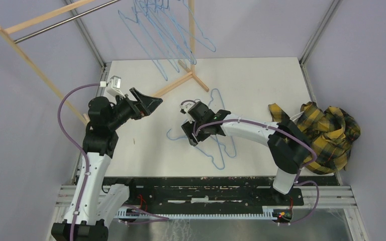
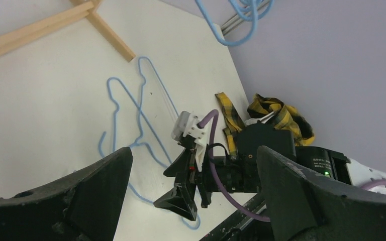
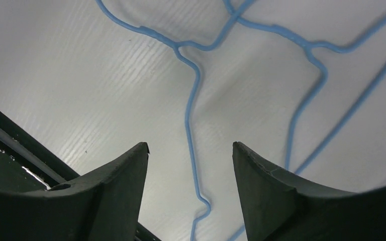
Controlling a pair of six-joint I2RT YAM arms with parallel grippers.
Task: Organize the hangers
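Observation:
Several light-blue wire hangers (image 1: 168, 30) hang from the rod at the back. Two more hangers (image 1: 220, 146) lie overlapped on the white table (image 1: 261, 85), and the left wrist view shows them (image 2: 141, 114) too. My right gripper (image 1: 191, 134) hovers low over them, pointing down. Its jaws are open, and one hanger's wire (image 3: 188, 115) runs up between the fingers (image 3: 115, 191) without touching either. My left gripper (image 1: 150, 103) is raised over the table's left part, wide open and holding nothing (image 2: 193, 149).
A wooden rack with a metal rod (image 1: 55, 26) stands at the back left, its foot (image 1: 181, 82) resting on the table. A yellow plaid cloth (image 1: 326, 128) is bunched at the right edge. Purple cables (image 1: 63, 120) loop beside the left arm.

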